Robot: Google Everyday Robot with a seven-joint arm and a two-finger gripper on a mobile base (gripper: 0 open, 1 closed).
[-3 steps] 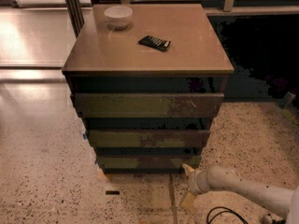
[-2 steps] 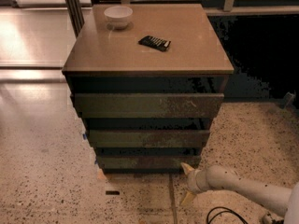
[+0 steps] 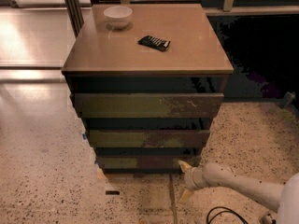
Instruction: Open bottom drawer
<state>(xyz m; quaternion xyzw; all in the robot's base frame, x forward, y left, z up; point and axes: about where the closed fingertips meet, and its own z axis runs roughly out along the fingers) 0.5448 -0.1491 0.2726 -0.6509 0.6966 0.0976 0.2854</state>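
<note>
The bottom drawer (image 3: 140, 162) is the lowest of three dark olive-grey fronts of a cabinet, with brownish worn patches. It stands about flush with the stepped fronts above it. My gripper (image 3: 184, 181) is low by the floor at the drawer's right end, on a pale arm that reaches in from the lower right. It is open. The upper finger (image 3: 183, 165) lies at the drawer's lower right corner and the lower finger (image 3: 185, 196) hangs over the floor.
The middle front (image 3: 149, 138) and the widest top front (image 3: 147, 105) sit above. On the cabinet top (image 3: 187, 50) stand a white bowl (image 3: 117, 16) and a black object (image 3: 154, 43). A black cable (image 3: 224, 214) lies on the speckled floor.
My gripper has moved slightly left, closer to the bottom drawer's right end. The drawer front has not visibly moved.
</note>
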